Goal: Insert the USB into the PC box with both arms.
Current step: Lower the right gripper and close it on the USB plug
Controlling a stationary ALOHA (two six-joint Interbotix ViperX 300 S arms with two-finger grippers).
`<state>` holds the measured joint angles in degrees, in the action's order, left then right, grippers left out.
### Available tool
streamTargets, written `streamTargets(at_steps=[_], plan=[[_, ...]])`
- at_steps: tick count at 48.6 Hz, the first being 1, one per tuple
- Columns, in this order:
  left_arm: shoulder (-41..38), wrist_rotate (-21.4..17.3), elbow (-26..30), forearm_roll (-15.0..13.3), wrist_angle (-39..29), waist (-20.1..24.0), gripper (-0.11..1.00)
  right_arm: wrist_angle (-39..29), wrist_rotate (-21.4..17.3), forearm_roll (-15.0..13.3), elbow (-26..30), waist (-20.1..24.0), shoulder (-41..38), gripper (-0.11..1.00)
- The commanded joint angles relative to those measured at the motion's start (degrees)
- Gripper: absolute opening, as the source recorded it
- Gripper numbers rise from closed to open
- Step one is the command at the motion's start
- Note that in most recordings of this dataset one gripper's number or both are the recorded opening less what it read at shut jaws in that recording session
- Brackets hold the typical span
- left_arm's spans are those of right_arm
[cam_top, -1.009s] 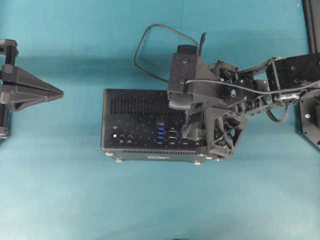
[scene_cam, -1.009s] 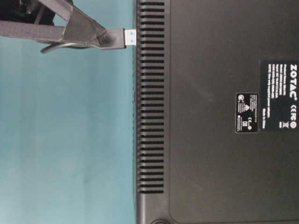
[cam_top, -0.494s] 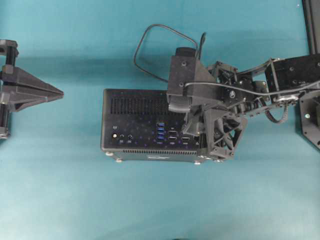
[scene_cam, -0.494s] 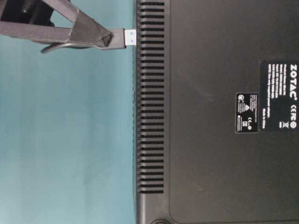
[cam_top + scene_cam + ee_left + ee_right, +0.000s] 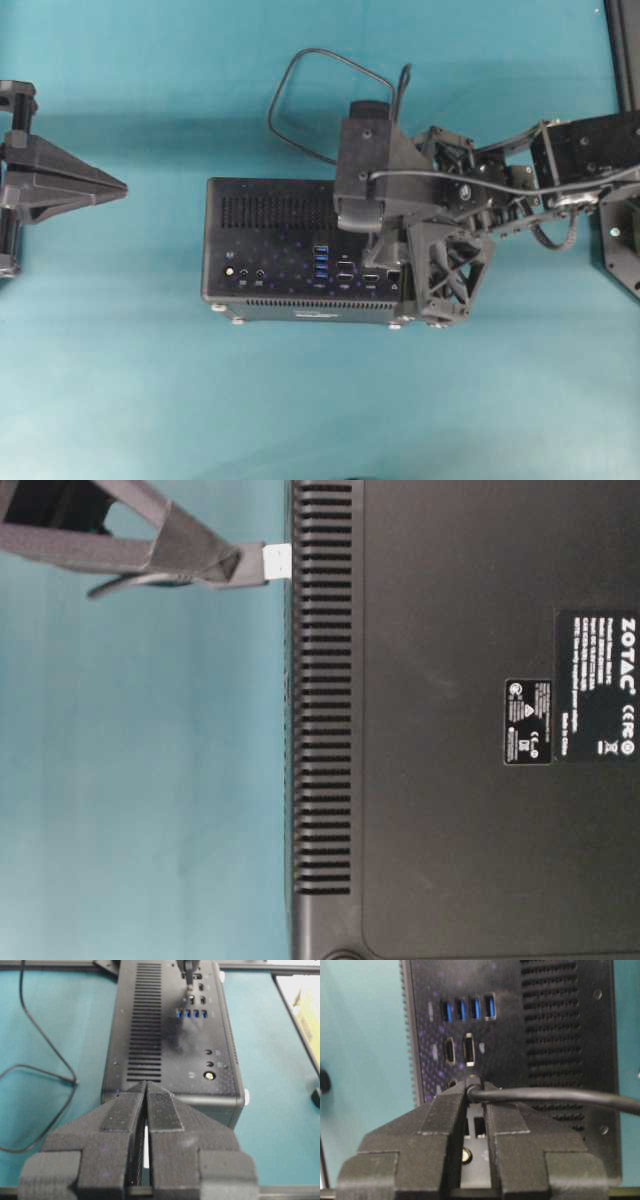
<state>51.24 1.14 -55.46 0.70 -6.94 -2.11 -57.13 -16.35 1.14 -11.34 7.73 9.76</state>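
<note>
The black PC box [image 5: 270,250] lies mid-table with its port face up, showing a row of blue ports [image 5: 320,262]. My right gripper [image 5: 392,258] hovers over the box's right end, shut on the USB plug. In the table-level view the plug [image 5: 252,566] juts from the fingers, and its silvery tip [image 5: 277,561] sits just short of the box [image 5: 450,730]. In the right wrist view the gripper [image 5: 475,1085] pinches the plug below the blue ports [image 5: 467,1009], and the cable [image 5: 560,1095] trails right. My left gripper [image 5: 120,184] is shut and empty, left of the box.
The black cable loops [image 5: 300,100] on the teal mat behind the box and also shows in the left wrist view [image 5: 30,1030]. The left wrist view faces the box's end [image 5: 170,1060] past the shut gripper [image 5: 146,1085]. An arm base [image 5: 625,240] stands at the right edge.
My right gripper has shifted slightly over the box, uncovering more sockets. In the table-level view the plug's tip still shows silver. The left arm has not moved.
</note>
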Motion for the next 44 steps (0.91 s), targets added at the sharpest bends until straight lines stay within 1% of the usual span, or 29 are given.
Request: streamTargets(at_steps=[1, 7, 10, 17, 20, 28, 33, 37, 44], plan=[[-0.18, 0.09, 0.62, 0.18, 0.53, -0.09, 0.00, 0.00, 0.35, -1.05, 2.81, 0.09, 0.79, 0.11], [-0.26, 0.09, 0.70, 0.18, 0.62, -0.09, 0.00, -0.18, 0.26, -3.34, 4.57, 0.62, 0.62, 0.11], [-0.18, 0.18, 0.70, 0.18, 0.62, -0.09, 0.00, -0.09, 0.26, -5.01, 5.45, 0.97, 0.44, 0.11], [-0.18, 0.18, 0.70, 0.18, 0.70, -0.09, 0.00, 0.26, 0.18, -9.32, 5.63, 2.11, -0.35, 0.11], [-0.18, 0.26, 0.70, 0.18, 0.70, -0.09, 0.00, 0.53, 0.09, -10.20, 5.80, 2.29, -1.05, 0.11], [-0.26, 0.26, 0.79, 0.18, 0.70, -0.09, 0.00, 2.81, 0.09, -11.07, 5.98, 2.46, -2.99, 0.11], [-0.18, 0.26, 0.88, 0.18, 0.70, -0.09, 0.00, 4.22, 0.09, -12.22, 6.15, 2.37, -3.96, 0.11], [-0.18, 0.26, 0.79, 0.18, 0.70, -0.09, 0.00, 4.13, 0.18, -12.74, 6.50, 2.46, -4.48, 0.11], [-0.18, 0.26, 0.62, 0.18, 0.70, -0.09, 0.00, 3.52, 0.18, -12.74, 6.77, 2.46, -5.19, 0.11]])
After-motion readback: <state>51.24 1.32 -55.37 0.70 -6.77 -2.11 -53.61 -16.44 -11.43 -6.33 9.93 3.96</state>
